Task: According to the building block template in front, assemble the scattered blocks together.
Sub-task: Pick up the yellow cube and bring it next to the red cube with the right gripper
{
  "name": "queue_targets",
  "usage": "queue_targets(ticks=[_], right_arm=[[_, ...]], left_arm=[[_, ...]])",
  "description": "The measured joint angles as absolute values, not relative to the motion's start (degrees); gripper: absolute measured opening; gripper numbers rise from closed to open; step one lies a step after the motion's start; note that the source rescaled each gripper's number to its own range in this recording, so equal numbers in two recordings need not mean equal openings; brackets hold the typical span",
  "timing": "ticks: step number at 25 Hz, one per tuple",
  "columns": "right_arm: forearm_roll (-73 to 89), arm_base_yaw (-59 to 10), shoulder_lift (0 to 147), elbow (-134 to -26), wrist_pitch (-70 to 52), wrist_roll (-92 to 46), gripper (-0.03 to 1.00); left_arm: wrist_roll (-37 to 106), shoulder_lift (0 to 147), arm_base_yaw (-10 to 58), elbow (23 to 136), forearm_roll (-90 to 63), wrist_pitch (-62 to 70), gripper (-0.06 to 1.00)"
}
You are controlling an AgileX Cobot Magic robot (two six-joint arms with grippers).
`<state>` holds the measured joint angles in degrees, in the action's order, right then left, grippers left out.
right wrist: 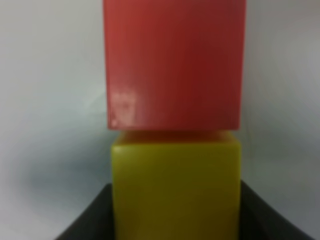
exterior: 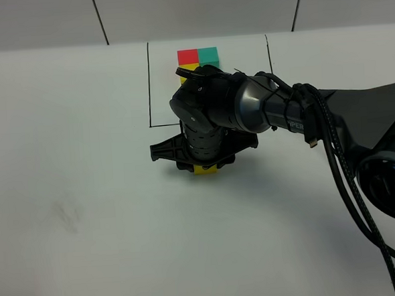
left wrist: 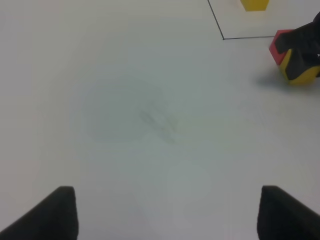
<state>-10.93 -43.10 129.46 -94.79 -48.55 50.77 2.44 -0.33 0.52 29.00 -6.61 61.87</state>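
The only writing is a few small white letters on the collar of the right arm (exterior: 296, 115), too small to read in full.

The right claw (exterior: 202, 164) points down at the table (exterior: 64, 163), at about 6 o'clock from the template (exterior: 198, 55). It is narrowly set, and its black fingers (right wrist: 85, 222) press on either side of a loose yellow cube (right wrist: 175, 190). From the high camera only that cube's near edge shows beneath the claw. A loose red cube (right wrist: 175, 65) sits face to face against the yellow cube, on its 12 o'clock side. The pair lies just outside the near line of the black frame (exterior: 149, 84).

The template stands at 12 o'clock on the table, inside the frame. Its red and teal cubes sit side by side, teal at 3 o'clock of red. Its yellow cube is at 6 o'clock of red and partly hidden by the arm.

The left claw (left wrist: 167, 215) is spread wide and holds nothing, with only bare table between its two dark fingertips (left wrist: 55, 215). A faint grey smudge (left wrist: 155, 117) marks the table ahead of it.
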Motion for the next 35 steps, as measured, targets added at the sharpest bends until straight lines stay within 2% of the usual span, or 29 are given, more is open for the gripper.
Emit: queue_targets(ticks=[35], right_arm=[[-11.45, -43.10, 129.51, -94.79, -47.73, 51.43, 0.25]], left_arm=[[2.48, -0.33, 0.52, 29.00, -6.61, 61.87, 0.67]])
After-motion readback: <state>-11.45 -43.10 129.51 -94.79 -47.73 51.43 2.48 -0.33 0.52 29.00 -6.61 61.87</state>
